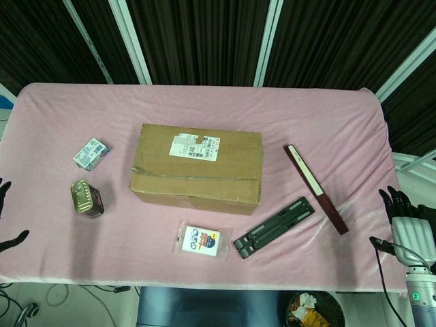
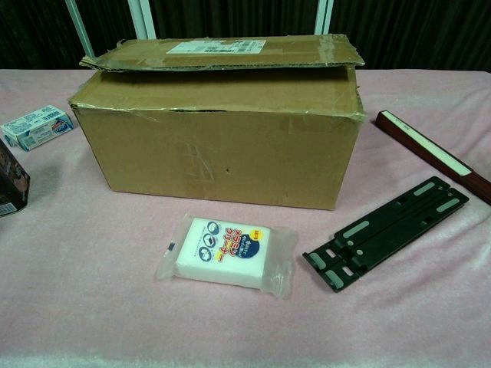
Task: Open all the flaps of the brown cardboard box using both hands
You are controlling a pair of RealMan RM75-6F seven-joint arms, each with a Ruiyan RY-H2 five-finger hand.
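Right hand [image 1: 403, 221]: at the table's edge, well right of the brown cardboard box [image 1: 197, 168], fingers spread and pointing up, holding nothing, touching nothing. Left hand [image 1: 5, 214]: only dark fingertips show at the frame edge, well left of the box; it is spread. Neither hand appears in the chest view.

Box sits mid-table on the pink cloth [image 1: 204, 102], flaps down. Chest view shows what the head view does not: the far top flap [image 2: 222, 52] lifted slightly, torn edges.

Beside the box: packaged sponge [image 1: 200, 240] in front, black folding stand [image 1: 274, 227] front-right, dark red long case [image 1: 315, 188] right, tin can [image 1: 86, 198] and small blue-white carton [image 1: 91, 153] left.
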